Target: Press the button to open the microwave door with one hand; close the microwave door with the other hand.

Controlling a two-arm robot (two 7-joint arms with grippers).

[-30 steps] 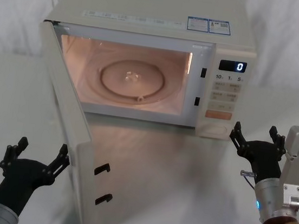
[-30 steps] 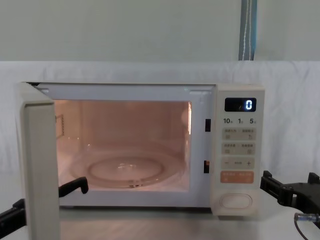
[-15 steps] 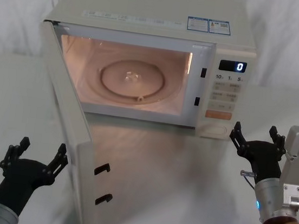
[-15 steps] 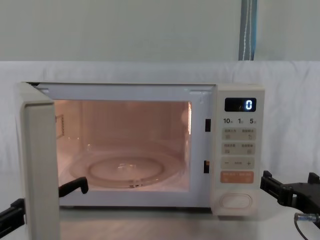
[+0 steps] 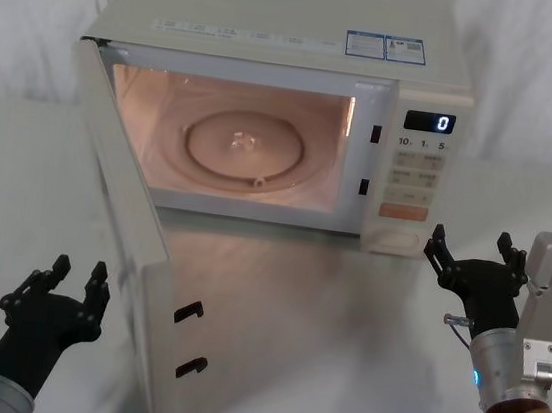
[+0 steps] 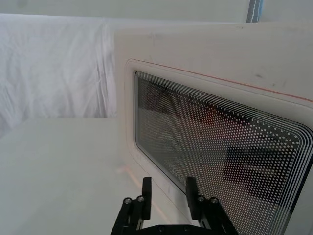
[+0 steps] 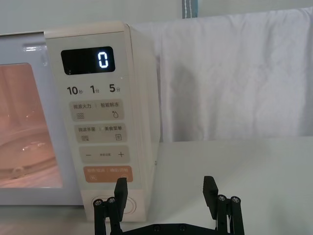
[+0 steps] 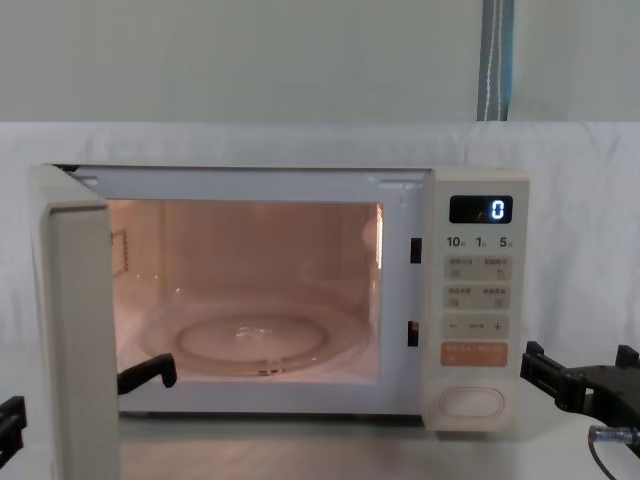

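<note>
While the microwave door (image 5: pixel 116 237) stands wide open, both grippers sit off it.
Left gripper (image 5: pixel 73 276) just left of door, fingers narrowly apart, empty; right gripper (image 5: pixel 474 253) spread wide, beside the button (image 5: pixel 394 243).

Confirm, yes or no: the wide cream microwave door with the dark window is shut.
No: the wide cream microwave door stands swung open at the left, leaving the lit cavity and its glass turntable exposed.
</note>
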